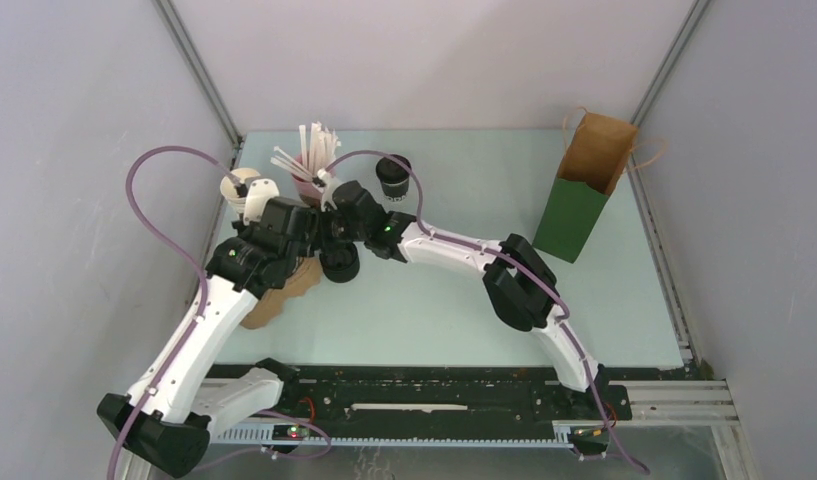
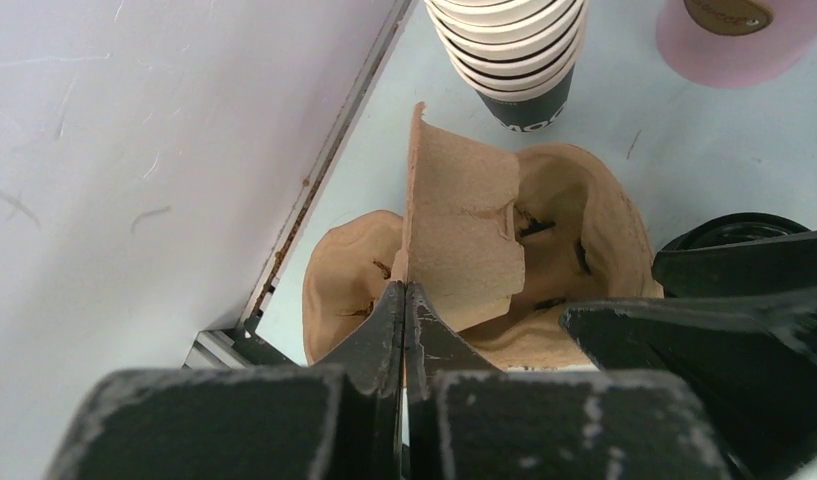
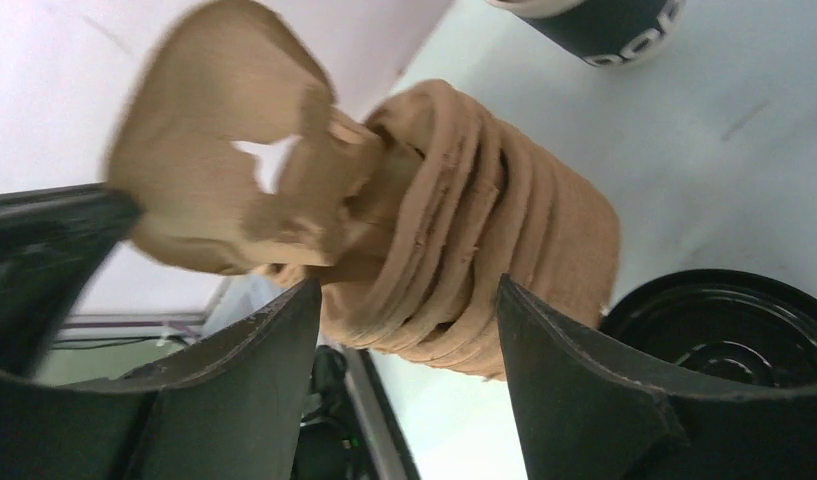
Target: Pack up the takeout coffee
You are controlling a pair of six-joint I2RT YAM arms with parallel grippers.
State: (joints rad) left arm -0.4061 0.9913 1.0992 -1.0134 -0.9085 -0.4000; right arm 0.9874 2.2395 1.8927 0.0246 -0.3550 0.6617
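Left hand (image 2: pixel 405 300) clamped on tab of brown moulded-pulp cup carrier (image 2: pixel 464 230); right arm reaching left, right hand (image 3: pixel 404 295) apart, straddling carrier stack (image 3: pixel 484 240).

Extends the left arm (image 1: pixel 199 330) toward 11 o'clock, left pincer (image 2: pixel 404 290) pinched tight on the flap of a cup carrier (image 2: pixel 464 230). Bends the right arm (image 1: pixel 464 255) across toward 10 o'clock, right pincer (image 3: pixel 406 285) gaping.

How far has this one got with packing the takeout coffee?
Nothing packed yet: the lidded coffee cup stands apart from the upright paper bag. In hand: the left gripper is shut on the top pulp cup carrier, and the right gripper straddles the carrier stack, jaws open. Remaining: probably free a carrier, then get the cup into the bag.
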